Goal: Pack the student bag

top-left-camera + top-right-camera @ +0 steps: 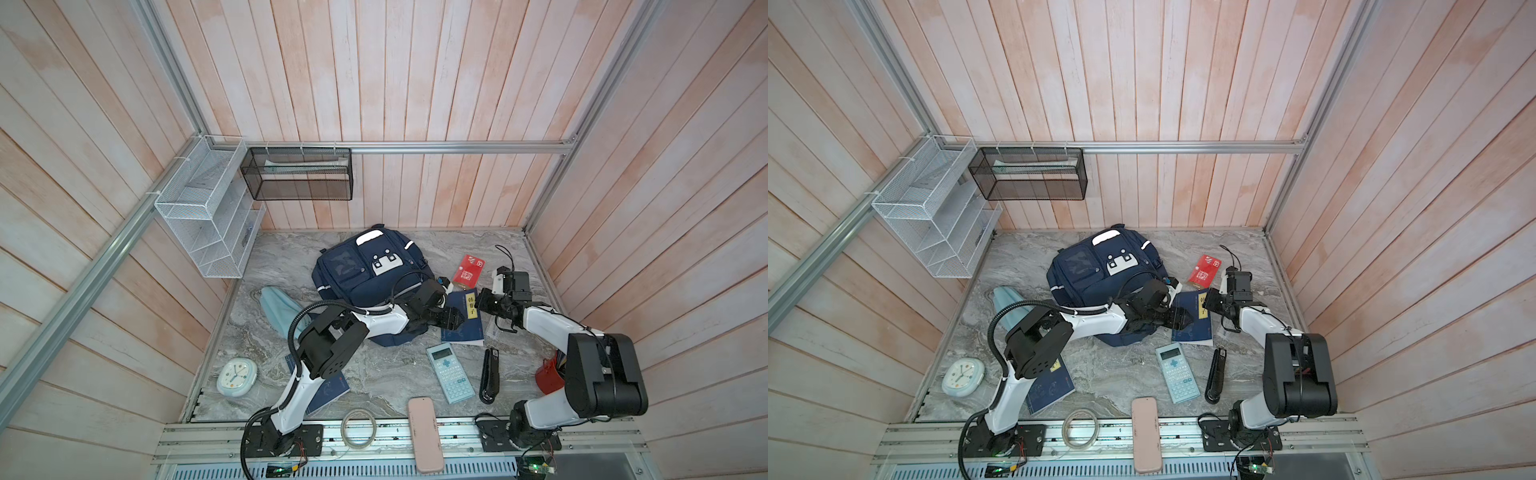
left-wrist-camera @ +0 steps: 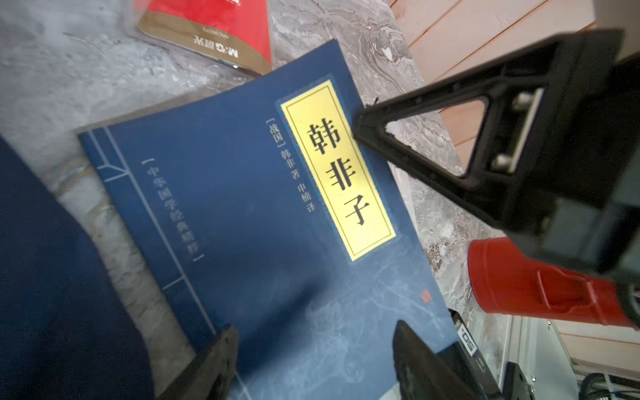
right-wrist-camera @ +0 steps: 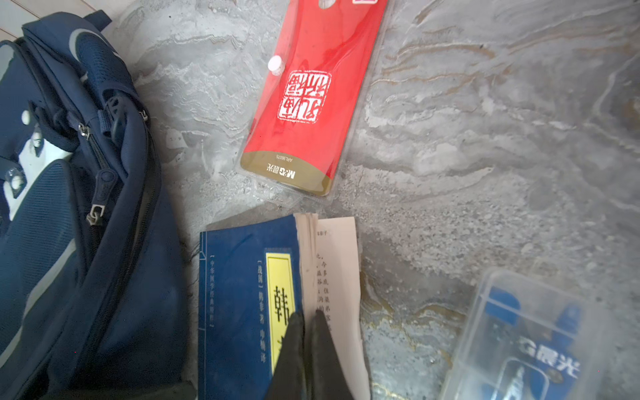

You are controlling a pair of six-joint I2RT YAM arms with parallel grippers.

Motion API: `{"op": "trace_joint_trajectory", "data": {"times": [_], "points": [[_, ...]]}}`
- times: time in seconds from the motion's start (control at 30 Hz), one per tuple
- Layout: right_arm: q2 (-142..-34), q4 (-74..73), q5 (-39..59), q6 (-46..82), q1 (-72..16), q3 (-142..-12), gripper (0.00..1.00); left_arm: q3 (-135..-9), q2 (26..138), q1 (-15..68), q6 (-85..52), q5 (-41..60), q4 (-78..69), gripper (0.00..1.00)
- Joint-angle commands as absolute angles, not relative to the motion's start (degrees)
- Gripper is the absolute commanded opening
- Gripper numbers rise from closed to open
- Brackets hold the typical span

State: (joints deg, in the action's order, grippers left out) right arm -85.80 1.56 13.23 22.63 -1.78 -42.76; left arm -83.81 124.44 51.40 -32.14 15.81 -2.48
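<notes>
Marble tabletop (image 1: 291, 257): student bag (image 1: 353, 274) lies back-centre, blue book (image 1: 469, 332) beside it. Right gripper (image 3: 308, 317) pinches book's cover edge, left gripper (image 2: 315, 327) hangs wide above. Prob. book pickup; next, lift w/o tearing pages.

Blue book (image 2: 263, 214): yellow label (image 2: 337, 169), at the cover's 1 o'clock corner in both top views, reads 韩非子. The column beside it reads [战国] 韩非 著 申楠 译, the far column 中华国学经典精粹. Red pack (image 3: 311, 104), at 12 o'clock from the book: gold band (image 3: 287, 171) says M&G 晨光 and ARL96075, and I can't read the white seal stamp (image 3: 304, 97). Clear box (image 3: 533, 339): insert shows G晨光, start hidden. Open page (image 3: 332, 270): print too small.
</notes>
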Motion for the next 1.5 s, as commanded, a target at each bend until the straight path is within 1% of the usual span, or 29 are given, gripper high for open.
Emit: {"op": "trace_joint_trajectory", "data": {"times": [0.0,0.13,0.17,0.23,0.3,0.37,0.47,0.57,0.63,0.77,0.83,1.0,1.07,1.17,1.27,1.33,1.47], "points": [[-85.12,2.17,14.62,22.08,-1.63,-41.74,0.00,-81.38,123.25,49.58,-31.77,13.82,-1.50,0.73],[-80.13,-4.50,21.40,21.76,-1.55,-38.62,0.00,-75.00,120.68,48.64,-33.72,17.10,-10.35,0.73],[-78.79,-5.76,21.94,22.11,-1.50,-37.98,0.00,-73.46,119.66,48.23,-33.92,19.05,-13.12,0.73],[-76.21,-7.96,23.45,22.63,-1.49,-36.92,0.00,-71.10,118.37,46.60,-33.56,27.66,-20.17,0.74],[-74.41,-8.52,24.29,22.62,-1.29,-36.83,0.00,-69.43,117.03,45.47,-34.01,31.21,-23.06,0.74],[-72.96,-8.76,24.98,22.50,-1.10,-36.69,0.00,-68.19,114.80,45.18,-32.45,30.57,-22.54,0.74],[-71.19,-9.76,29.03,23.04,-0.40,-36.44,0.00,-66.02,111.27,44.71,-32.40,30.39,-23.40,0.74],[-68.60,-12.42,33.16,25.18,0.08,-35.64,0.00,-63.22,107.74,44.35,-32.91,29.94,-25.82,0.77],[-66.10,-13.87,35.76,26.64,0.13,-35.24,0.00,-60.34,105.77,44.13,-32.92,29.46,-29.48,0.79],[-62.08,-15.00,40.28,28.61,0.09,-35.60,0.00,-56.19,103.92,43.44,-32.40,28.96,-35.39,0.79],[-60.72,-14.69,42.13,29.56,0.08,-35.98,0.00,-52.84,102.98,43.00,-33.81,27.93,-40.69,0.80],[-59.42,-16.07,44.44,32.00,-2.09,-35.79,0.00,-50.65,102.66,42.88,-34.58,30.62,-49.09,0.84],[-59.42,-16.68,44.35,32.40,-3.56,-35.59,0.00,-50.29,102.37,42.81,-35.01,31.50,-51.82,0.84],[-59.74,-19.21,45.69,33.82,-4.03,-34.79,0.00,-49.88,102.46,42.89,-36.43,33.21,-55.65,0.81],[-60.54,-22.04,47.42,35.93,-3.99,-34.08,0.00,-50.87,103.52,42.80,-37.18,33.34,-55.02,0.80],[-60.58,-24.01,48.36,36.91,-3.97,-33.52,0.00,-51.34,104.06,42.84,-37.45,30.36,-51.43,0.78],[-59.82,-24.19,48.69,37.68,-4.03,-33.32,0.00,-48.67,104.57,42.46,-38.99,28.09,-53.97,0.78]]}}
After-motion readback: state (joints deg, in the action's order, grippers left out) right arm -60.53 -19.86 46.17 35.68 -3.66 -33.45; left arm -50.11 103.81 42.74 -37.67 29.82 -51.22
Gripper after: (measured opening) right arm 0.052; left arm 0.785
